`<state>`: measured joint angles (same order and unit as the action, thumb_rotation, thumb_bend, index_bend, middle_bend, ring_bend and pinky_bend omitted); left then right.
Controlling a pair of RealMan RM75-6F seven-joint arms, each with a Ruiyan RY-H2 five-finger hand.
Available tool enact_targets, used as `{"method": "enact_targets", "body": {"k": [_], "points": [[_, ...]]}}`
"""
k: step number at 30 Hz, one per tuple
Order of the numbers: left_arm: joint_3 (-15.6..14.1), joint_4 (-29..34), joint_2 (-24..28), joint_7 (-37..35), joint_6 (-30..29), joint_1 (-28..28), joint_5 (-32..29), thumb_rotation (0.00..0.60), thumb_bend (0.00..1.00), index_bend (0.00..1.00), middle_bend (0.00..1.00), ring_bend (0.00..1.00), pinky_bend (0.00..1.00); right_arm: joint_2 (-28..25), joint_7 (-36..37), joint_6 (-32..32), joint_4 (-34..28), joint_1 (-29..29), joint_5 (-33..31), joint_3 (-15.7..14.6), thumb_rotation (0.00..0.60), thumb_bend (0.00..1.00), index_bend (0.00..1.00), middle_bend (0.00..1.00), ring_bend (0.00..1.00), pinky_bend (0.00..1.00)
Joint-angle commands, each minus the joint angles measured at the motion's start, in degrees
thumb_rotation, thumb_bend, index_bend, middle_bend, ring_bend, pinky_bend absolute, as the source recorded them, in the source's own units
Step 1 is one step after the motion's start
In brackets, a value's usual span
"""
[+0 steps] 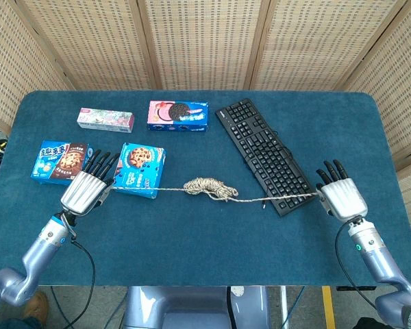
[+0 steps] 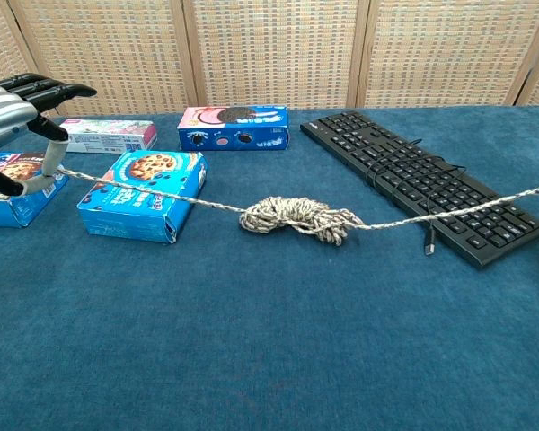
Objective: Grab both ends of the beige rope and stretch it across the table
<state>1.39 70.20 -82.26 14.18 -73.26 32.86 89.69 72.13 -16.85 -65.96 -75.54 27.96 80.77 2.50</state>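
We see the left hand (image 1: 84,191) pinching 1 end of the beige rope (image 1: 209,188) near the desk's (image 1: 205,247) left side, other fingers (image 1: 96,162) spread. Right hand (image 1: 341,197) holds the other end near the right edge, fingers extended. Rope runs between them over the blue cookie box (image 1: 141,168) and the black keyboard's (image 1: 262,153) near corner, with a tangled bundle in the middle resting on the desk. In the chest view the right hand is almost out of frame.

Woven wicker screen panels (image 1: 205,41) behind blue-carpeted table (image 1: 205,233), w/ even light.
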Motion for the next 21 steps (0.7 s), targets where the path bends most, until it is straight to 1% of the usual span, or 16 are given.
{"method": "enact_targets", "body": {"k": [1, 3, 4, 5, 6, 7, 8, 9, 10, 11, 13, 14, 17, 21], "points": [[0.1, -0.3, 0.3, -0.2, -0.2, -0.4, -0.1, 0.600, 0.53, 0.66, 0.00, 0.00, 0.00, -0.4, 0.2, 0.1, 0.0, -0.3, -0.1, 0.0, 0.600, 0.45, 0.66, 0.18, 0.00, 0.00], [-0.1, -0.5, 0.3, -0.9, -0.4, -0.8, -0.1, 0.600, 0.52, 0.66, 0.00, 0.00, 0.00, -1.0, 0.1, 0.2, -0.1, -0.7, -0.2, -0.2, 0.600, 0.44, 0.65, 0.17, 0.00, 0.00], [-0.3, -0.7, 0.4, -1.6, -0.4, -0.9, 0.2, 0.600, 0.51, 0.61, 0.00, 0.00, 0.00, -1.3, 0.0, 0.4, -0.3, -0.9, -0.5, -0.3, 0.600, 0.43, 0.58, 0.16, 0.00, 0.00], [-0.4, -0.8, 0.5, -2.7, -0.5, -1.0, 0.5, 0.600, 0.43, 0.49, 0.00, 0.00, 0.00, -1.6, 0.1, 0.8, -1.1, -1.2, -1.3, -0.2, 0.600, 0.40, 0.50, 0.14, 0.00, 0.00], [-0.5, -0.7, 0.6, -3.7, -0.6, -1.1, 0.6, 0.600, 0.34, 0.37, 0.00, 0.00, 0.00, -1.8, 0.2, 1.2, -2.0, -1.5, -2.3, 0.0, 0.600, 0.32, 0.34, 0.10, 0.00, 0.00], [-0.5, -0.5, 0.7, -4.8, -0.7, -1.3, 0.6, 0.600, 0.20, 0.18, 0.00, 0.00, 0.00, -2.1, 0.5, 1.6, -3.2, -1.6, -3.2, 0.3, 0.600, 0.24, 0.18, 0.05, 0.00, 0.00], [-0.5, 0.2, 1.1, -6.2, -1.1, -1.6, 0.7, 0.600, 0.07, 0.05, 0.00, 0.00, 0.00, -2.6, 0.8, 1.7, -4.6, -1.8, -3.9, 0.7, 0.600, 0.20, 0.10, 0.03, 0.00, 0.00], [-0.5, 0.7, 1.5, -7.0, -1.4, -1.8, 0.7, 0.600, 0.03, 0.01, 0.00, 0.00, 0.00, -2.9, 1.0, 1.5, -5.5, -2.0, -4.0, 0.9, 0.600, 0.17, 0.03, 0.01, 0.00, 0.00], [-0.1, 1.6, 1.9, -7.5, -1.9, -2.3, 0.1, 0.600, 0.00, 0.00, 0.00, 0.00, 0.00, -3.1, 1.2, 0.7, -6.3, -2.2, -3.9, 1.2, 0.600, 0.16, 0.00, 0.00, 0.00, 0.00], [0.3, 2.9, 2.4, -7.4, -2.4, -3.0, -0.8, 0.600, 0.00, 0.00, 0.00, 0.00, 0.00, -3.4, 1.5, -0.3, -7.3, -2.7, -3.8, 1.4, 0.600, 0.14, 0.00, 0.00, 0.00, 0.00], [1.2, 7.1, 4.1, -7.1, -3.0, -4.6, -3.5, 0.600, 0.00, 0.00, 0.00, 0.00, 0.00, -3.6, 2.5, -2.9, -9.9, -3.9, -4.0, 2.2, 0.600, 0.05, 0.00, 0.00, 0.00, 0.00], [1.7, 10.5, 5.8, -7.7, -3.2, -5.8, -5.7, 0.600, 0.00, 0.00, 0.00, 0.00, 0.00, -3.9, 3.7, -4.9, -11.8, -4.8, -3.8, 2.8, 0.600, 0.01, 0.00, 0.00, 0.00, 0.00], [1.9, 19.2, 11.0, -8.3, -4.2, -9.0, -9.5, 0.600, 0.00, 0.00, 0.00, 0.00, 0.00, -4.6, 5.2, -10.3, -15.3, -7.1, -1.9, 3.3, 0.600, 0.00, 0.00, 0.00, 0.00, 0.00], [1.2, 26.1, 15.9, -8.2, -5.9, -12.3, -11.6, 0.600, 0.00, 0.00, 0.00, 0.00, 0.00, -4.8, 7.8, -14.8, -18.7, -9.7, -0.1, 3.1, 0.600, 0.00, 0.00, 0.00, 0.00, 0.00]]}}
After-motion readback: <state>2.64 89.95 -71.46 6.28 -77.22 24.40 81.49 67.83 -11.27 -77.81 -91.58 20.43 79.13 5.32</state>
